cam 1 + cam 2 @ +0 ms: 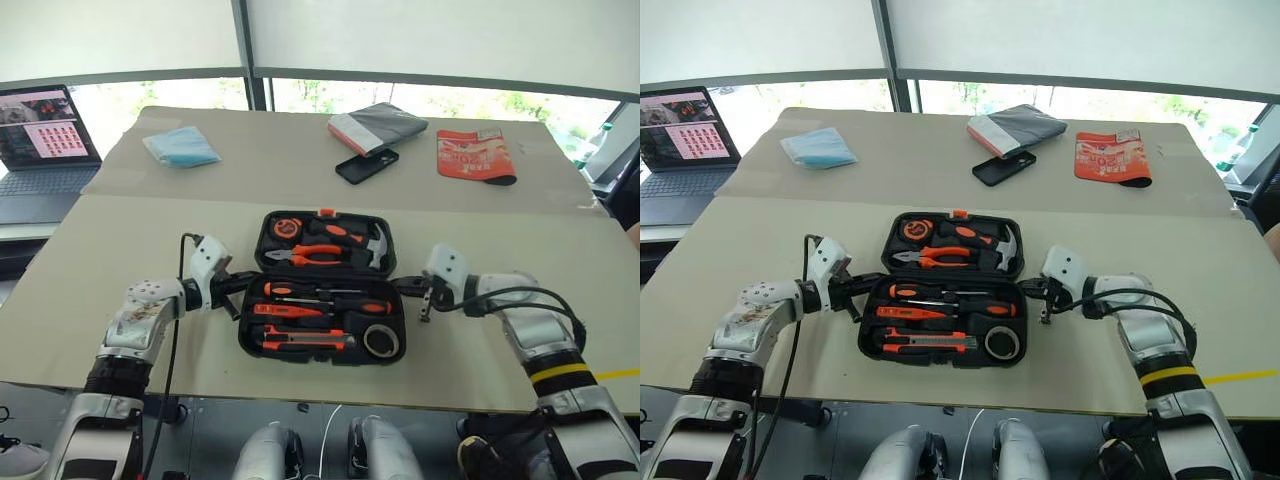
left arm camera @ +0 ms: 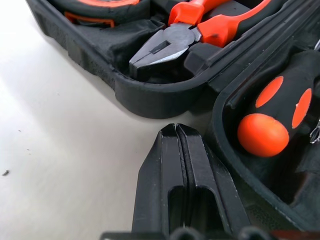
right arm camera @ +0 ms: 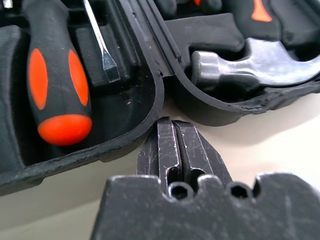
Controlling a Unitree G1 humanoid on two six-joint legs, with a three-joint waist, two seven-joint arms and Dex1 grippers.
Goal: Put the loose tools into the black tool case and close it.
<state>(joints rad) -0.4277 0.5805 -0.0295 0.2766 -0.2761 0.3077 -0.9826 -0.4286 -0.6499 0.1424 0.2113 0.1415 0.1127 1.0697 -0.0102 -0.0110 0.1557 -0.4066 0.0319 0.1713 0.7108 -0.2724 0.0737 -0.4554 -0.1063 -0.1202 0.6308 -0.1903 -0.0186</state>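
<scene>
Tool case (image 1: pixel 322 285) lies open mid-table, tools seated. Left gripper (image 1: pixel 238 285) and right gripper (image 1: pixel 410 287), jaws pinched shut and empty, flank its hinge line. Risk: closed tips slide off the rim, shoving the case instead of folding the lid.

Black tool case (image 1: pixel 252 340), orange-and-black utility knife (image 1: pixel 305 341).

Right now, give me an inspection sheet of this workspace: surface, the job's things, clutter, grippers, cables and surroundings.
Surface: beige table, two sheets meeting at a seam.
Job's things: black tool case lies open; utility knife, screwdrivers and tape roll sit in its near half.
Clutter: phone, grey pouch, orange packet, blue cloth.
Grippers: left gripper and right gripper shut, empty, at the case's hinge ends.
Cables: black cable on left arm, another on right.
Surroundings: laptop, windows with lowered blinds.
</scene>
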